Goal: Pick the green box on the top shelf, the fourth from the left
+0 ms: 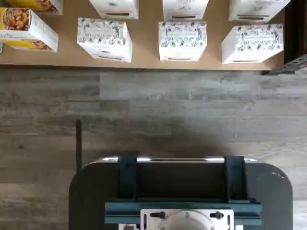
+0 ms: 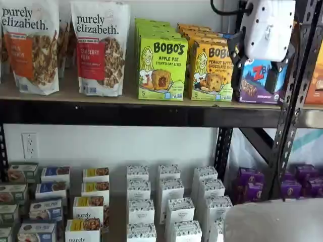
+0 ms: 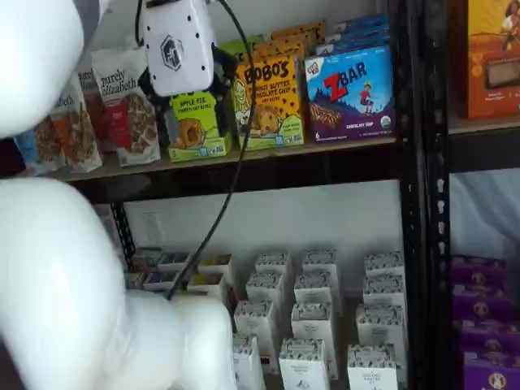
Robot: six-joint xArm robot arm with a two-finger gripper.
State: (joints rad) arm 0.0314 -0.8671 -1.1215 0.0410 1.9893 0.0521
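The green box [image 2: 162, 68] is a lime-green Bobo's Apple Pie carton standing upright on the top shelf [image 2: 126, 115], at the front of a row of like cartons. In a shelf view [image 3: 195, 122] its upper part is hidden behind my gripper. My gripper [image 2: 256, 65] hangs in front of the shelf, to the right of the green box and before the blue ZBar box [image 2: 258, 83]. Its two black fingers stand apart with a gap between them, and it holds nothing. It also shows in a shelf view [image 3: 187, 93]. The wrist view shows neither.
A yellow-orange Bobo's carton [image 2: 212, 68] stands right of the green box, and Purely Elizabeth bags [image 2: 98, 48] stand left of it. A black upright [image 2: 290, 101] is at the right. White boxes [image 1: 182, 40] fill the lower shelf. The white arm [image 3: 49, 268] fills a shelf view's left.
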